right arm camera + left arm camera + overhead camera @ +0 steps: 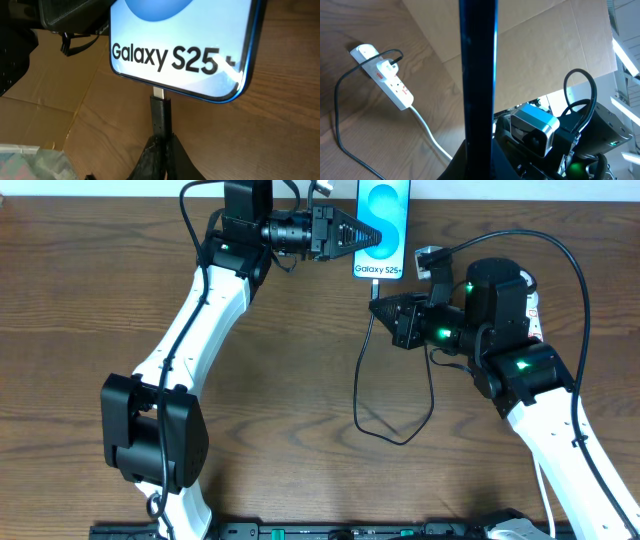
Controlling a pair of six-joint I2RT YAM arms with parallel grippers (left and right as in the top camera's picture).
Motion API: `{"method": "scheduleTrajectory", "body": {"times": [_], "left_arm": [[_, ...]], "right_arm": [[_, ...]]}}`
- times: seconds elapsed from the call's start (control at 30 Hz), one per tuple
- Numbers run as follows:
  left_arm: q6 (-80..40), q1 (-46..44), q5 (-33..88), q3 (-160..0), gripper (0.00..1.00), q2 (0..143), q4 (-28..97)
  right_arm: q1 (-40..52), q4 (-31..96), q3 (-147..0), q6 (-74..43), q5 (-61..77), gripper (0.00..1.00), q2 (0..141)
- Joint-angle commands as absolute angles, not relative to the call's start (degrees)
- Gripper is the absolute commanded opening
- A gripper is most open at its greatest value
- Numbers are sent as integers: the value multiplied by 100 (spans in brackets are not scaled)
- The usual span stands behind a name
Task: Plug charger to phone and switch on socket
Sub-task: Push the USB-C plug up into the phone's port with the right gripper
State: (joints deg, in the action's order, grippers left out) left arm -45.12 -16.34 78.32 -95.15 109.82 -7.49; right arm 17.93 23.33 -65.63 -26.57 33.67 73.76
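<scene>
The phone (pixel 381 220) is held up at the table's far edge, its light-blue screen reading "Galaxy S25+". My left gripper (pixel 362 236) reaches in from the left and is shut on the phone, whose dark edge (pixel 477 75) runs straight up between the fingers. My right gripper (pixel 162 145) is shut on the charger's black connector (pixel 161 115). The connector's metal tip (pixel 159 93) meets the phone's bottom edge (pixel 200 92). The charger cable (pixel 400 425) loops over the wood. The socket (pixel 385 77) lies on the table with a white plug in it; the right arm mostly hides it from overhead.
The socket's white cord (pixel 427 132) runs toward the table's front. A cardboard sheet (pixel 545 45) stands at the table's side. A black rail (pixel 330 530) lines the front edge. Both arms (pixel 190 330) cross the wood toward the phone.
</scene>
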Motion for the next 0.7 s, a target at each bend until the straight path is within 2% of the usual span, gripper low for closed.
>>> {"method": "scheduleTrajectory", "body": {"times": [0.0, 0.67], "left_arm": [[-4353, -1643, 8036, -9601, 7, 10779, -803], [-4351, -1564, 7990, -9601, 7, 10779, -803]], "right_arm": [[1831, 2318, -6716, -2606, 3330, 1, 7371], [1831, 2357, -6718, -2604, 3332, 1, 7371]]}}
